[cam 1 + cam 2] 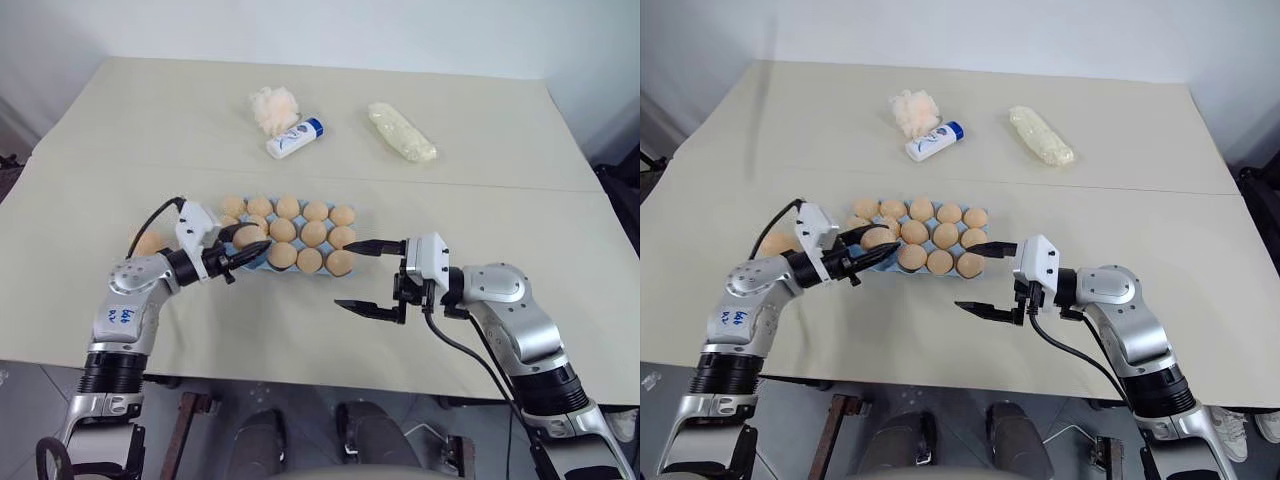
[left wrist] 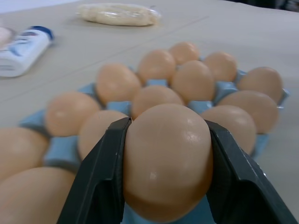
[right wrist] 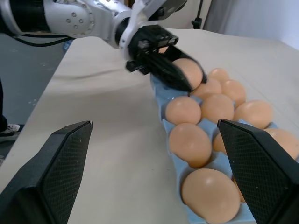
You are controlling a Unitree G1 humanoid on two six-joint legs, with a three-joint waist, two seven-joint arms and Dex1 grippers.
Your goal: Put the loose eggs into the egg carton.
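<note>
A plain test room or lab: a wide table with a smooth beige top stands against bare white walls, with grey floor beside it.

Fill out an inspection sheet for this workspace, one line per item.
Surface: beige table, a seam running across it.
Job's things: egg carton nearly full; one loose egg on the table beside it.
Clutter: cream puff, white tube, whitish packet at the far side.
Grippers: left gripper shut on an egg over the carton's near left end; right gripper open, holding nothing.
Cables: black cable along the right arm.
Surroundings: pale wall behind.
</note>
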